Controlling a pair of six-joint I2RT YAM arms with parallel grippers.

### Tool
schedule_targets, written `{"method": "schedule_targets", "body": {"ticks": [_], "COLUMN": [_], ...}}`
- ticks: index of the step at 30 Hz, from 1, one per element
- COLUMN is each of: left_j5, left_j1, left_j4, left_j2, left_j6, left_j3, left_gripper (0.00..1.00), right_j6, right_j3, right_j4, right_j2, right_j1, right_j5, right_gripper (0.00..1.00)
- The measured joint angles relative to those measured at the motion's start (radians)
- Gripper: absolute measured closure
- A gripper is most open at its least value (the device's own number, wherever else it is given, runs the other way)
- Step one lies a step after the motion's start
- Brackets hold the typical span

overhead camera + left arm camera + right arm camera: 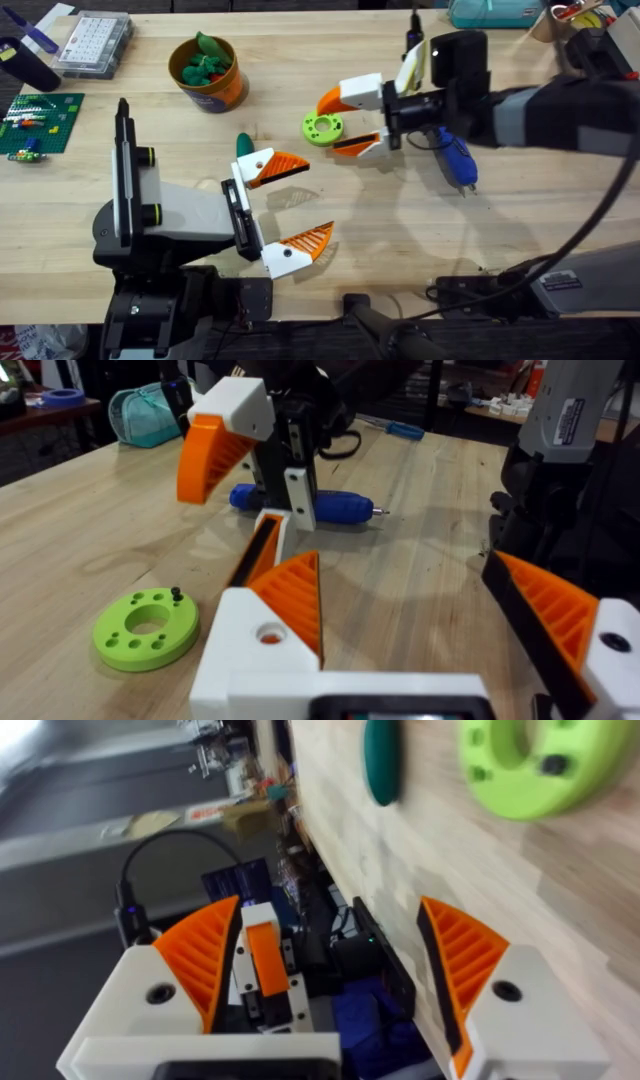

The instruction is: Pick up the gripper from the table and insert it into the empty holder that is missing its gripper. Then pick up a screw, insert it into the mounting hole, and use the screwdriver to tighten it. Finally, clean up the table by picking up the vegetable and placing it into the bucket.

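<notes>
Two tools sit over the middle of my bench, and the screwdriver [452, 157] lies flat on the wood right of centre, partly under my right arm, with its tip toward the near edge. From the left wrist I see its blue body [330, 503] lying behind the right tool. The vegetable [243, 146], dark green, rests on the bench left of centre, touching or just beside the upper finger of my left tool [288, 208]. The bucket [208, 72] stands toward the far left part of the bench, with green pieces already inside it.

Between the two tools lies a lime-green disc [324, 128] with holes, just beside the right tool [344, 121], whose fingers stand spread apart and empty, one on either side of the disc's right edge. My left tool is likewise released, its orange pads wide apart with nothing between them.

At the far left corner I see a clear compartment box [93, 44], and a green baseplate [36, 122] lies at the left edge.
</notes>
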Motion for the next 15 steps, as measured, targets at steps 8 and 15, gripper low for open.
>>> {"method": "schedule_targets", "body": {"ticks": [8, 15], "left_j5": [-0.015, -0.023], "left_j1": [0.0, 0.0], "left_j4": [-0.016, -0.015], "left_j2": [0.0, 0.0], "left_j6": [-0.001, -0.001], "left_j3": [0.001, 0.001], "left_gripper": [0.014, 0.013], "right_j6": [-0.044, -0.085], "right_j3": [-0.002, -0.003], "right_j4": [-0.093, 0.046], "right_j2": [-0.005, -0.004], "right_j1": [-0.074, -0.055], "right_j5": [-0.02, -0.077], "right_gripper": [0.016, 0.031]}}
